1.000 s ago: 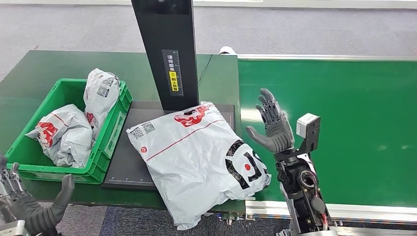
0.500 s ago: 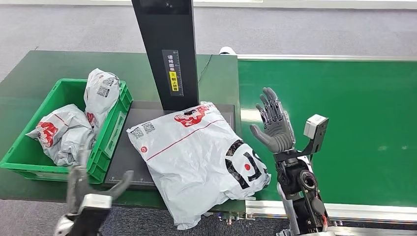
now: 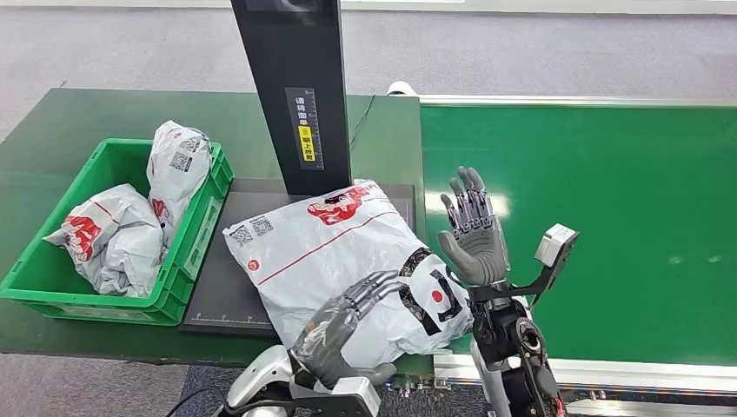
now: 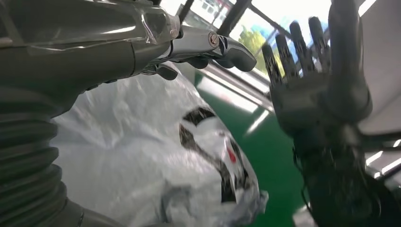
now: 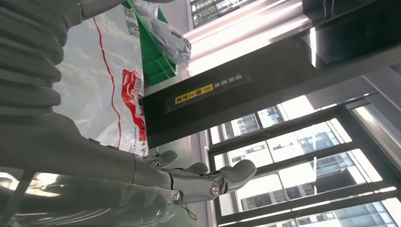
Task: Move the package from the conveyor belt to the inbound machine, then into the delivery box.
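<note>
A parcel-sorting station in a logistics hall, by the look of it. A broad green conveyor belt point(image 3: 591, 226) with a metal edge rail runs along one side, and beside it sits a scanning machine: a flat black platform point(image 3: 228, 287) under a tall black column point(image 3: 291, 87) bearing a yellow label. A green plastic crate point(image 3: 182, 261) holds grey courier bags point(image 3: 113, 239) printed with QR codes. Grey industrial floor beyond, and tall framed windows point(image 5: 293, 156) in the right wrist view.
</note>
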Robot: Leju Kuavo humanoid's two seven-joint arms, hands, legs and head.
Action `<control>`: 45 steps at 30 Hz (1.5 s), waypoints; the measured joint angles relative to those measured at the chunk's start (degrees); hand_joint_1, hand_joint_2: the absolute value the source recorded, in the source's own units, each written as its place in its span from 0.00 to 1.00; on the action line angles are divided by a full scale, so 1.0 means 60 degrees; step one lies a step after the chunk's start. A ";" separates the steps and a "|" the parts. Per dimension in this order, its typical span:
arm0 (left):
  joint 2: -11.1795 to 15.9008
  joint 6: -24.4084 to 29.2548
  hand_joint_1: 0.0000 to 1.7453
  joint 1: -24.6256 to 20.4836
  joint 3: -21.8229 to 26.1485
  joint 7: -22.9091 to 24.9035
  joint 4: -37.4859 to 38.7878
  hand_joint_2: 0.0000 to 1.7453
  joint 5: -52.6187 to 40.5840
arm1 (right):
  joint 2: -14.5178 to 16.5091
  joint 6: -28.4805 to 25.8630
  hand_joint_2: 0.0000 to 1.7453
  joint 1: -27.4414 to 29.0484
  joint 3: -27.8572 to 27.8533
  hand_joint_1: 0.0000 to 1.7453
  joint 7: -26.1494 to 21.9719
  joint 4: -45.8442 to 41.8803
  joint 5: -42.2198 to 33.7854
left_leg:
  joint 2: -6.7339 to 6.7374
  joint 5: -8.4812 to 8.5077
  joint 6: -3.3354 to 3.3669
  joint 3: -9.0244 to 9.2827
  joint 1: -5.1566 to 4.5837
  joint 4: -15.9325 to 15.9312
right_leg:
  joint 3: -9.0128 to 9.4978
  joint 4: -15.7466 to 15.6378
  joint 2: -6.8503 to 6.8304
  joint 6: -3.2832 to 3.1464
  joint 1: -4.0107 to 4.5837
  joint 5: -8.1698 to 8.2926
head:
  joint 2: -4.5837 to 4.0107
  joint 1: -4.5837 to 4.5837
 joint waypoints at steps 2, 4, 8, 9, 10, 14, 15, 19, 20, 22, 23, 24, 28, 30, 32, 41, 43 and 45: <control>-0.0045 -0.0098 0.00 -0.0278 -0.0351 0.0044 0.0514 1.00 0.0050 | 0.0046 -0.0066 1.00 0.0127 -0.0005 0.00 0.0009 -0.0122 -0.0015 | 0.0001 0.0001 0.0000 0.0002 0.0000 0.0000 | 0.0001 0.0000 0.0000 0.0000 0.0000 0.0001 | 0.0000 -0.0002; -0.0106 -0.0287 0.00 -0.0540 -0.0662 0.0057 0.1072 1.00 0.0145 | 0.0093 -0.0166 1.00 0.0274 -0.0025 0.00 0.0039 -0.0298 -0.0061 | 0.0001 0.0001 -0.0001 0.0004 0.0000 0.0000 | 0.0002 0.0000 0.0000 -0.0001 0.0000 0.0001 | 0.0000 -0.0003; -0.0300 -0.0617 0.00 -0.1043 -0.1209 0.0079 0.2311 1.00 0.0267 | 0.0156 -0.0251 1.00 0.0552 -0.0134 0.00 0.0131 -0.0694 -0.0188 | 0.0000 0.0002 -0.0001 0.0004 0.0000 0.0000 | 0.0003 0.0000 0.0000 -0.0001 0.0000 0.0001 | 0.0000 -0.0003; -0.0377 -0.0604 0.00 -0.1194 -0.1316 0.0102 0.2684 1.00 0.0270 | 0.0161 -0.0255 1.00 0.0603 -0.0148 0.00 0.0155 -0.0775 -0.0199 | 0.0001 0.0002 -0.0001 0.0004 0.0000 0.0000 | 0.0003 0.0000 0.0000 -0.0001 0.0000 0.0001 | 0.0000 -0.0002; -0.0465 -0.0522 0.00 -0.1363 -0.1402 0.0128 0.3091 1.00 0.0270 | 0.0165 -0.0255 1.00 0.0649 -0.0156 0.00 0.0174 -0.0854 -0.0201 | 0.0001 0.0002 -0.0001 0.0003 0.0000 0.0000 | 0.0003 0.0000 0.0000 -0.0001 0.0000 0.0001 | 0.0000 -0.0002; -0.0722 0.0061 0.00 -0.2136 -0.1489 0.0177 0.4561 1.00 0.0259 | 0.0171 -0.0246 1.00 0.0797 -0.0156 0.00 0.0198 -0.1149 -0.0184 | 0.0001 0.0003 -0.0002 0.0006 0.0000 0.0000 | 0.0009 0.0000 0.0000 0.0000 0.0000 0.0003 | 0.0000 -0.0001; -0.0755 0.0145 0.00 -0.2334 -0.1483 0.0184 0.4851 1.00 0.0263 | 0.0171 -0.0240 1.00 0.0827 -0.0155 0.00 0.0199 -0.1218 -0.0179 | 0.0001 0.0003 -0.0002 0.0009 0.0000 0.0000 | 0.0013 0.0001 0.0000 -0.0001 0.0000 0.0003 | 0.0000 -0.0001; -0.0822 0.0266 0.00 -0.2940 -0.1395 0.0199 0.5698 1.00 0.0317 | 0.0180 -0.0177 1.00 0.0967 -0.0148 0.00 0.0208 -0.1508 -0.0149 | 0.0001 0.0004 -0.0003 0.0023 0.0002 0.0000 | 0.0028 0.0001 0.0001 -0.0001 0.0002 0.0003 | 0.0000 -0.0001; -0.0829 0.0267 0.00 -0.3057 -0.1369 0.0198 0.5854 1.00 0.0325 | 0.0188 -0.0163 1.00 0.1007 -0.0141 0.00 0.0210 -0.1586 -0.0138 | 0.0002 0.0004 -0.0003 0.0026 0.0003 0.0000 | 0.0030 0.0001 0.0001 -0.0001 0.0003 0.0003 | 0.0000 -0.0001; -0.0837 0.0264 0.00 -0.3253 -0.1320 0.0194 0.6109 1.00 0.0342 | 0.0208 -0.0139 1.00 0.1075 -0.0119 0.00 0.0215 -0.1720 -0.0120 | 0.0003 0.0004 -0.0003 0.0030 0.0003 -0.0001 | 0.0035 0.0002 0.0001 -0.0001 0.0003 0.0003 | 0.0000 -0.0002; -0.0840 0.0262 0.00 -0.3333 -0.1301 0.0189 0.6215 1.00 0.0350 | 0.0213 -0.0121 1.00 0.1101 -0.0105 0.00 0.0219 -0.1774 -0.0110 | 0.0003 0.0004 -0.0003 0.0032 0.0003 -0.0001 | 0.0038 0.0002 0.0001 -0.0001 0.0003 0.0003 | 0.0000 -0.0002; -0.0841 0.0260 0.00 -0.3402 -0.1290 0.0185 0.6303 1.00 0.0356 | 0.0216 -0.0099 1.00 0.1120 -0.0090 0.00 0.0223 -0.1816 -0.0101 | 0.0003 0.0005 -0.0003 0.0035 0.0003 -0.0001 | 0.0041 0.0002 0.0001 -0.0001 0.0003 0.0003 | 0.0000 -0.0002; -0.0845 0.0253 0.00 -0.3598 -0.1257 0.0171 0.6560 1.00 0.0363 | 0.0225 -0.0047 1.00 0.1160 -0.0052 0.00 0.0232 -0.1925 -0.0087 | 0.0003 0.0005 -0.0003 0.0045 0.0003 -0.0001 | 0.0052 0.0002 0.0001 -0.0001 0.0003 0.0004 | 0.0000 -0.0001; -0.0851 0.0253 0.00 -0.3647 -0.1244 0.0169 0.6635 1.00 0.0366 | 0.0226 -0.0040 1.00 0.1174 -0.0038 0.00 0.0237 -0.1944 -0.0086 | 0.0003 0.0005 -0.0002 0.0049 0.0003 -0.0001 | 0.0055 0.0002 0.0001 -0.0002 0.0002 0.0004 | 0.0000 -0.0001; -0.0862 0.0253 0.00 -0.3674 -0.1228 0.0167 0.6692 1.00 0.0370 | 0.0226 -0.0035 1.00 0.1186 -0.0026 0.00 0.0240 -0.1960 -0.0084 | 0.0003 0.0005 -0.0002 0.0051 0.0003 -0.0001 | 0.0057 0.0002 0.0001 -0.0002 0.0002 0.0004 | 0.0000 -0.0001; -0.0869 0.0445 1.00 -0.3715 -0.1194 0.0009 0.6786 1.00 0.0590 | 0.0208 0.0152 1.00 0.1181 0.0086 0.00 0.0213 -0.2026 -0.0033 | 0.0001 0.0006 -0.0002 0.0053 0.0003 -0.0001 | 0.0061 0.0002 0.0000 -0.0002 0.0003 0.0005 | 0.0000 -0.0002; -0.0860 0.0620 1.00 -0.3721 -0.1158 -0.0026 0.6781 1.00 0.0704 | 0.0186 0.0154 1.00 0.1182 0.0094 0.00 0.0209 -0.2026 -0.0033 | 0.0001 0.0007 -0.0002 0.0053 0.0003 -0.0001 | 0.0062 0.0002 0.0000 -0.0002 0.0002 0.0005 | 0.0000 -0.0002; -0.0838 0.0901 1.00 -0.3713 -0.1066 -0.0053 0.6758 1.00 0.0847 | 0.0156 0.0149 1.00 0.1187 0.0094 0.00 0.0201 -0.2026 -0.0039 | 0.0002 0.0007 -0.0002 0.0053 0.0003 -0.0001 | 0.0062 0.0002 0.0000 -0.0002 0.0002 0.0005 | 0.0000 -0.0002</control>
